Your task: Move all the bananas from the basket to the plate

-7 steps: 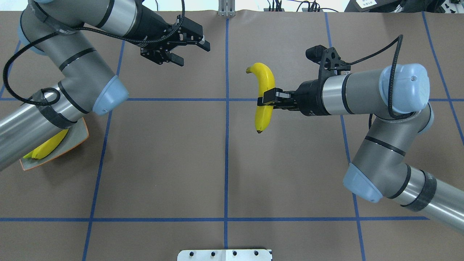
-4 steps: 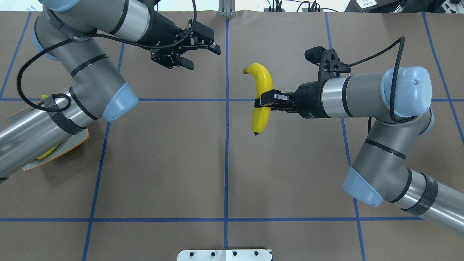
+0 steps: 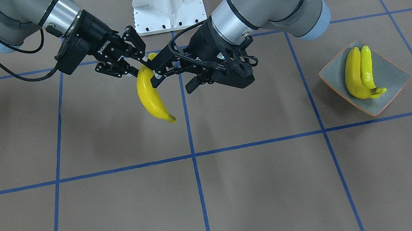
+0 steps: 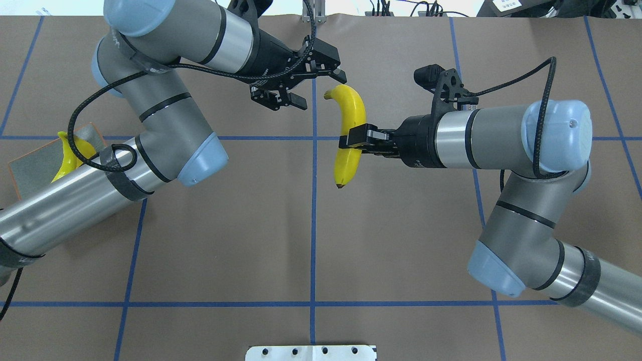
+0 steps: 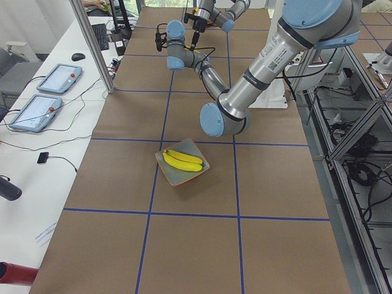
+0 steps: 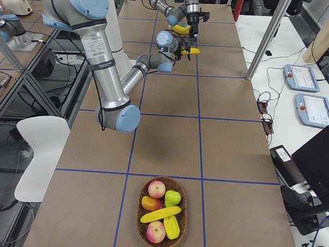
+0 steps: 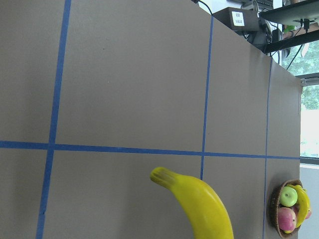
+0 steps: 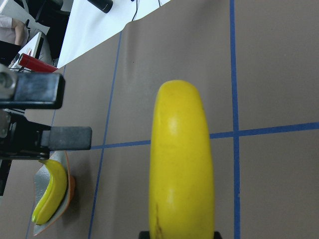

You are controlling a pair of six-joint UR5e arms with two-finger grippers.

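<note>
My right gripper (image 4: 350, 141) is shut on a yellow banana (image 4: 346, 163) and holds it in the air over the table's middle; it also shows in the front view (image 3: 151, 97). My left gripper (image 4: 319, 89) is open, right beside the banana's upper stem end, not touching it as far as I can tell. One of its fingers (image 8: 70, 138) shows in the right wrist view. The grey-green plate (image 3: 393, 81) at my left holds two bananas (image 3: 356, 73). The basket (image 6: 141, 226) at my far right holds two more yellow bananas (image 6: 160, 214).
The basket also holds apples (image 6: 156, 189) and a green fruit (image 6: 172, 197). My left arm's forearm (image 4: 75, 200) passes over the plate (image 4: 30, 163) in the overhead view. A white base mount (image 3: 166, 2) stands at the robot's edge.
My left arm swung right, bringing its open gripper up to the banana's stem end. My right gripper drifted slightly left with the banana still in it.
</note>
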